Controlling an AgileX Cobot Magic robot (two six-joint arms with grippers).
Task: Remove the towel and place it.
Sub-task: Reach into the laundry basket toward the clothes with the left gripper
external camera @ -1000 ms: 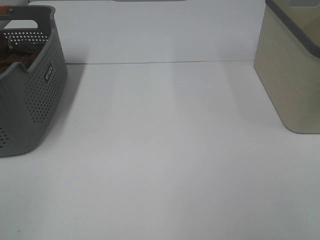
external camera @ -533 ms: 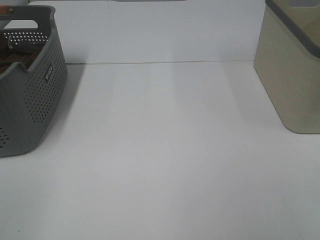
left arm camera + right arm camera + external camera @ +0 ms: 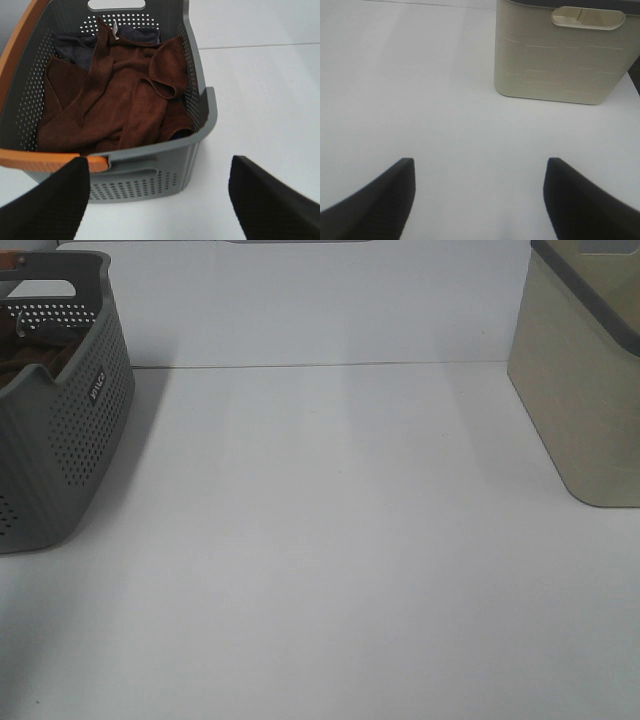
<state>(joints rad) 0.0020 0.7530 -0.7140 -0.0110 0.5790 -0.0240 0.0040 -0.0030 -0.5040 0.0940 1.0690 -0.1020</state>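
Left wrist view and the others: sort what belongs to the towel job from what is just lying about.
Job: towel, crumpled in the grey basket; left gripper, open, near it.
Lying about: dark grey cloth under the towel; beige bin; right gripper, open over the table.

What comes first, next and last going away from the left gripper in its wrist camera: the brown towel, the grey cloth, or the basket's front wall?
Starting from the open left gripper:
1. The basket's front wall, right before the fingers.
2. The brown towel, heaped in the middle of the basket.
3. The grey cloth, at the basket's far end, partly under the towel.
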